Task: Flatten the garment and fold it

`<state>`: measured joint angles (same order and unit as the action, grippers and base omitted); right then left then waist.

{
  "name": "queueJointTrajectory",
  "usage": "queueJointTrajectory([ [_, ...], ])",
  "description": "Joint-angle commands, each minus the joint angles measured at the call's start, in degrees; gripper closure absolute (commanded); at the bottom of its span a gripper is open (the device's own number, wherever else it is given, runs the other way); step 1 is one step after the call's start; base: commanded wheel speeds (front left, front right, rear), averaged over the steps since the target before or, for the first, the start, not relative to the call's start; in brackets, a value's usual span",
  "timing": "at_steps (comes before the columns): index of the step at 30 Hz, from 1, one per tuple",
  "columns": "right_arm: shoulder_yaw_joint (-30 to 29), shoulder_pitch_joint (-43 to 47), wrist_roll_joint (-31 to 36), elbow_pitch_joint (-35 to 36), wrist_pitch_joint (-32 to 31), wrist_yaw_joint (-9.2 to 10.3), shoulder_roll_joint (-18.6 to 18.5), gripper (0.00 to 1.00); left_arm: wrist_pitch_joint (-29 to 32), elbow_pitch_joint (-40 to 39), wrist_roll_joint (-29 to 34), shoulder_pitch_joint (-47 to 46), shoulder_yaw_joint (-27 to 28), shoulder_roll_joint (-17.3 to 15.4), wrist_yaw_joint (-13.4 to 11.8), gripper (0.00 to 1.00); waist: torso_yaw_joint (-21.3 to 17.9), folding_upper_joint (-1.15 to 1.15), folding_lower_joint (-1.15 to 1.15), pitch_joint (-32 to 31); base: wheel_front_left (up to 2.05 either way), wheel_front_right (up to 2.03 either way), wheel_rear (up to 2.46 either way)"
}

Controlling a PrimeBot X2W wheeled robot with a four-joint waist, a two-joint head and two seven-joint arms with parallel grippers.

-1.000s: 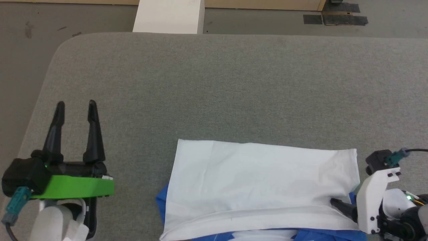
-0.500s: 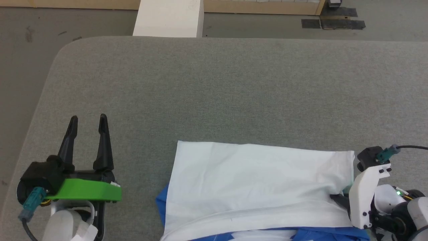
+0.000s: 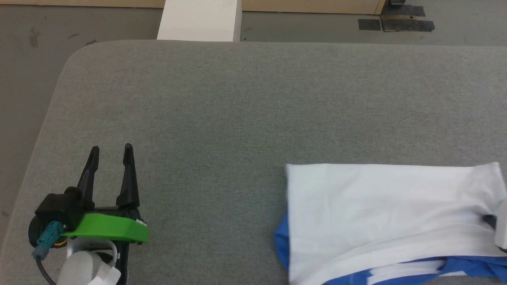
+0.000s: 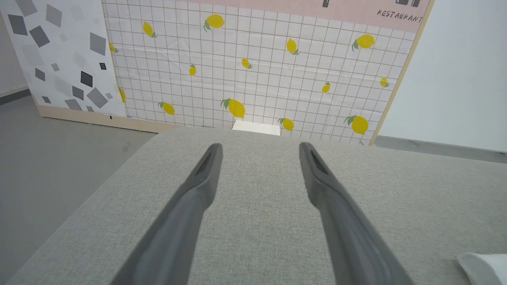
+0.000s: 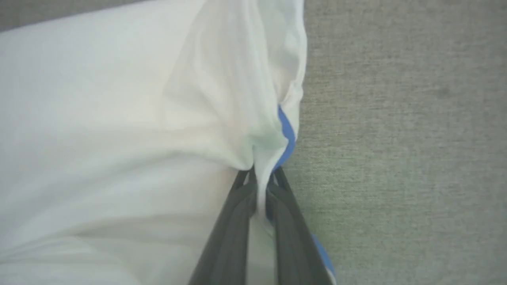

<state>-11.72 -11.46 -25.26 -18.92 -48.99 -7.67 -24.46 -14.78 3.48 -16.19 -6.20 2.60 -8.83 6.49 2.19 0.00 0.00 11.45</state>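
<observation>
On the grey table, toward its front right: the garment, lying as a broad white panel over blue, with blue peeking out along the near edge and at the left corner. Right tool clamped tight on a pinch of white cloth and blue trim at the shirt's right-hand edge, fabric bunched and creased toward the grip. Held so, most likely, to drag or tension the cloth flat before the next fold. Left tool well apart from the shirt at the table's left, fingers spread wide with nothing between them, well above the bare felt, not touching it. Apparently parked clear of the pull, or ready to take the opposite edge. Print side hidden, no bear or lettering to be made out.

Beyond the table's far edge: a white block, grey floor and dark tape patches. Facing the left wrist camera, a lemon-print wall panel. Nothing lying between the left tool and the garment, only open table to cross. Likely snags: the shirt's near edge cut off by the head view's frame, and a single-point grip liable to skew the cloth rather than smooth it.
</observation>
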Motion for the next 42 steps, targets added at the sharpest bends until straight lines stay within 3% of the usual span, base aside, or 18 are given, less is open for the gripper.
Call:
queueJointTrajectory([
  [1, -1.61, -0.34, 2.69, -0.63, -0.69, 0.19, -0.16, 1.0, -0.21, 0.27, -0.05, -0.57, -0.09, 0.18, 0.16, 0.0, 0.01, 0.0, 0.0, -0.08, 0.0, 0.0, 0.0],
  [4, -3.46, -0.39, 7.21, 0.49, -2.04, 0.19, 0.56, 1.0, -0.21, 0.78, -0.09, -0.2, -0.11, 0.05, 0.18, 0.0, -0.26, 0.0, 0.0, -0.8, 0.0, 0.0, 0.0],
  [8, 0.83, 0.65, 9.02, 6.32, -5.78, 0.19, -1.01, 1.0, -0.21, 1.38, -0.34, 0.37, -0.09, 0.18, 0.01, 0.0, -0.81, 0.0, 0.0, -2.06, 0.0, 0.0, 0.0],
  [16, 10.19, 2.88, 2.81, 25.79, -18.9, 0.19, -3.87, 1.0, -0.21, 2.04, -0.74, 1.25, -0.22, 0.57, -0.53, 0.0, -2.53, 0.0, 0.0, -4.64, 0.0, 0.0, 0.0],
  [22, 17.31, 2.22, -1.95, 35.23, -23.45, 0.19, -1.36, 1.0, -0.16, 2.28, -1.07, 1.53, -0.58, 0.66, -0.67, 0.0, -2.98, 0.0, 0.0, -5.42, 0.0, 0.0, 0.0],
  [27, 23.51, 0.34, -2.9, 34.08, -20.71, 0.19, 3.08, 1.0, -0.14, 2.4, -1.49, 1.55, -1.05, 0.57, -0.56, 0.0, -2.36, 0.0, 0.0, -5.22, 0.0, 0.0, 0.0],
  [32, 29.12, -1.85, -2.47, 27.79, -15.76, 0.19, 7.14, 1.0, 0.0, 2.67, -2.02, 1.58, -1.61, 0.57, -0.43, 0.0, -1.04, 0.0, 0.0, -4.64, 0.0, 0.0, 0.0],
  [42, 34.03, -5.35, -1.84, 15.49, -7.75, 0.19, 13.36, 1.0, -0.01, 3.09, -2.59, 0.96, -2.32, 0.41, -0.3, 0.0, 1.39, 0.0, 0.0, -3.09, 0.0, 0.0, 0.0],
])
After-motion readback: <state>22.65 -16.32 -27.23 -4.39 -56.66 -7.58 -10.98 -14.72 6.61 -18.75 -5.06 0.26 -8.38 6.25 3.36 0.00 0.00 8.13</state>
